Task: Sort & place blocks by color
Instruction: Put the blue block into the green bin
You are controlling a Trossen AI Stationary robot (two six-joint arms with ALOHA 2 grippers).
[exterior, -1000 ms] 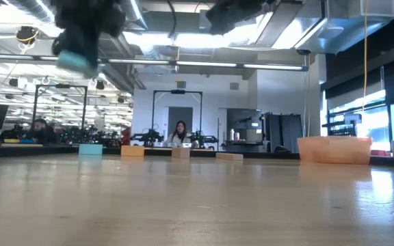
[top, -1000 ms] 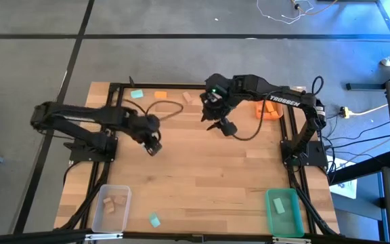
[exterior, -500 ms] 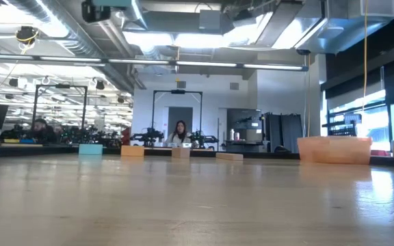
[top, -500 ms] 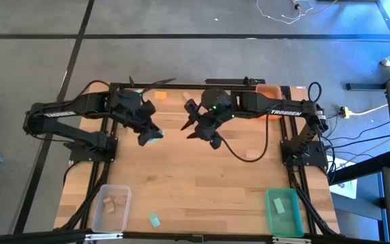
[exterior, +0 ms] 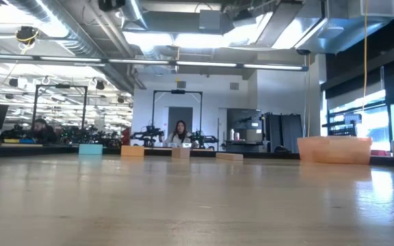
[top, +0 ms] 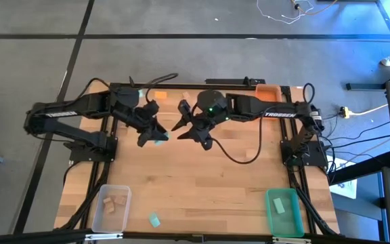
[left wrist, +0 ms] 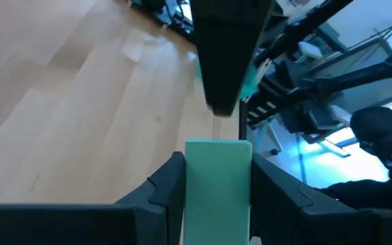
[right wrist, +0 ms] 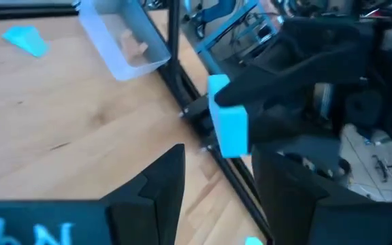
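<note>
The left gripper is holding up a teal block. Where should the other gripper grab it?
Probably the free end of the teal block, which sticks out past the left gripper. That gripper's fingers pinch its narrow edges, so the broad flat faces are bare. The open right gripper faces that end, so coming straight at it looks easiest.

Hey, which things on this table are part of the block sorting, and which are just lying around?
Job: teal block held in the left gripper; loose teal block; wood blocks in the clear bin; green bin; orange bin; right gripper, jaws open.

Lying about: cable; floor wires.
</note>
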